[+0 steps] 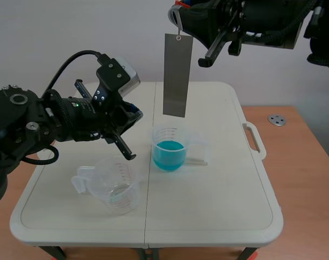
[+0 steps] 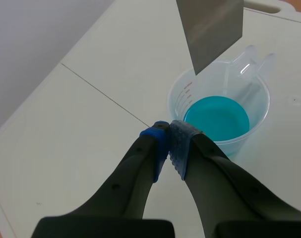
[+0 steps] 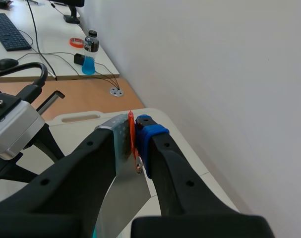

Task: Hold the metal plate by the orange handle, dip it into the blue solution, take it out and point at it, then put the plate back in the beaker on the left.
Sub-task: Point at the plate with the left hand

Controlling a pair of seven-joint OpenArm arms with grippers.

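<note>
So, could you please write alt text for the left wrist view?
The left gripper, shut on nothing, sits beside a clear beaker of blue solution on the white table. The metal plate hangs over the beaker.

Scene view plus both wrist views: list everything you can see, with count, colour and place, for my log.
metal plate: one, grey, hanging upright above the filled beaker, clear of the liquid
orange handle: one, orange, at the plate's top, between the right gripper's fingers
filled beaker: one, clear plastic, mid-table
blue solution: blue, inside that beaker
empty beaker: one, clear, on the table on the left arm's side
table: one, off-white
metal disc: one, silver, on the wooden surface beside the table
keyboard: one, black, on a far desk
bottle: one, holding blue liquid, same desk
left gripper: black, shut on nothing, near the filled beaker
right gripper: black, raised, shut on the orange handle
</note>
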